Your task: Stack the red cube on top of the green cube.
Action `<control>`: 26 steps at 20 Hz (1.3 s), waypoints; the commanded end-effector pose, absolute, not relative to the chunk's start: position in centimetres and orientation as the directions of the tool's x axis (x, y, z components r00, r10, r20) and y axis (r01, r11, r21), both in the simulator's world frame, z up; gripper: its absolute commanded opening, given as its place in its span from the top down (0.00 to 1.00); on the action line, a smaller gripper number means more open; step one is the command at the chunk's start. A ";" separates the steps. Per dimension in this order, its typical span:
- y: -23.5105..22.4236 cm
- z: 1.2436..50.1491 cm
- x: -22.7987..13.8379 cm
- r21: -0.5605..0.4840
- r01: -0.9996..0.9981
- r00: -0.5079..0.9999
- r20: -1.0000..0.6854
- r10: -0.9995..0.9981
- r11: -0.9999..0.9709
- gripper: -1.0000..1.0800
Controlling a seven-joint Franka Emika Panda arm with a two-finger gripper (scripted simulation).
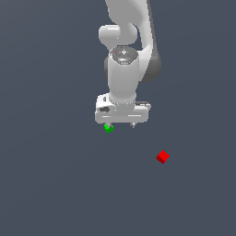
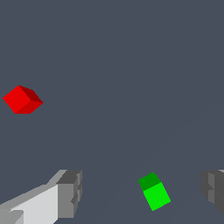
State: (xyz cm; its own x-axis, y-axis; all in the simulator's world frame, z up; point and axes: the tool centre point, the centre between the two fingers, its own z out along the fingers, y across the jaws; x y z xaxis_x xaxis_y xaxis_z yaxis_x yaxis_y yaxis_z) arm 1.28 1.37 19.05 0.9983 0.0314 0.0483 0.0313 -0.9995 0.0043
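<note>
The red cube (image 1: 162,156) lies alone on the dark floor, toward the exterior view's right of the arm; the wrist view shows the red cube (image 2: 22,99) well away from the fingers. The green cube (image 1: 109,128) sits just under the left fingertip of my gripper (image 1: 120,125) in the exterior view. In the wrist view the green cube (image 2: 154,191) lies between the two grey fingers (image 2: 70,194), nearer the other one, touching neither. My gripper (image 2: 142,192) is open and holds nothing.
The white arm (image 1: 124,55) rises above the gripper at the middle of the exterior view. The flat dark grey floor (image 1: 55,184) spreads all around.
</note>
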 end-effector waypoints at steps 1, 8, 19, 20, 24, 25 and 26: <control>1.4 19.0 1.3 0.004 0.031 0.998 0.048 0.031 -1.000 0.04; 2.3 18.4 2.1 0.004 0.069 0.997 0.046 0.070 -0.998 0.04; 8.3 14.7 5.7 0.004 0.280 0.959 0.031 0.280 -0.960 0.04; 9.1 14.2 6.1 0.004 0.308 0.951 0.029 0.308 -0.951 0.04; 12.8 12.1 7.4 0.003 0.421 0.907 0.021 0.421 -0.907 0.04; 13.7 11.5 7.7 0.003 0.447 0.894 0.019 0.447 -0.894 0.04; 14.6 11.1 7.9 0.003 0.472 0.881 0.017 0.472 -0.881 0.04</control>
